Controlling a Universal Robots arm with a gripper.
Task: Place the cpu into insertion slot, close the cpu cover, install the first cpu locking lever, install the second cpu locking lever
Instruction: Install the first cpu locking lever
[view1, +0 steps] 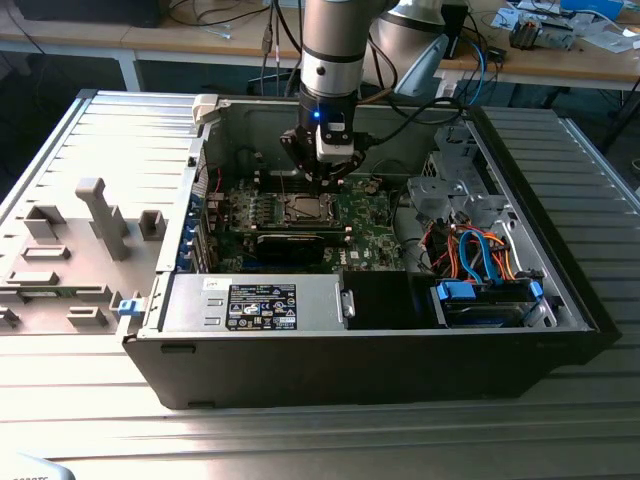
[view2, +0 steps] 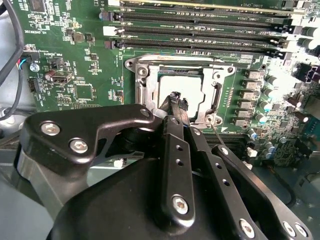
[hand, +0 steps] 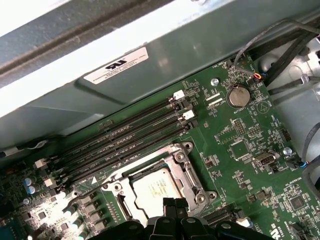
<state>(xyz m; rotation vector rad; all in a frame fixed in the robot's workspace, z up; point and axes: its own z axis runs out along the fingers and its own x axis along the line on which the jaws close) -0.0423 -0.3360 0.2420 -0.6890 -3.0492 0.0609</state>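
Inside the computer case (view1: 300, 360), the cpu (hand: 157, 190) sits in the insertion slot (view2: 141, 71) under the closed cpu cover (hand: 187, 172). The gripper (view2: 175, 97), fingers together, hovers at the slot's edge. I judge the levers are not yet done.

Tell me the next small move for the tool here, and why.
Probably nudge the tool toward the thin wire lever by the cover's corner. The cpu already sits under the cpu cover, which seems to lie flat, and the shut tool hangs over the cover's edge, holding nothing.
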